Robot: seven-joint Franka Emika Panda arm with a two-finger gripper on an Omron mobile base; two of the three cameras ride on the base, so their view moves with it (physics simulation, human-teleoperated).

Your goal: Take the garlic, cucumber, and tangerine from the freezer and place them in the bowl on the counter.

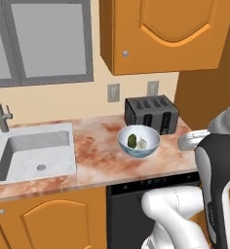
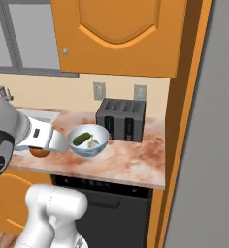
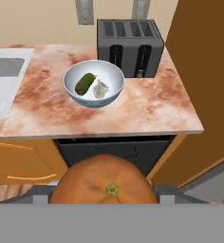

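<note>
Gripper (image 3: 104, 192) clamped on round bumpy orange tangerine (image 3: 104, 180). Deep round bowl (image 3: 115, 76) on marbled bench (image 3: 147, 109) holds stubby green cucumber (image 3: 85, 83), pale garlic (image 3: 100, 88).

The round bowl (image 3: 93, 83), white inside and pale blue outside, sits on the pinkish table (image 3: 147, 111) just in front of the toaster. Inside it lie the dark green cucumber (image 3: 85, 83) and the small off-white garlic (image 3: 100, 88), side by side. The orange tangerine (image 3: 104, 179) is up in the air, out past the table's front edge, probably held between the jaws.
</note>
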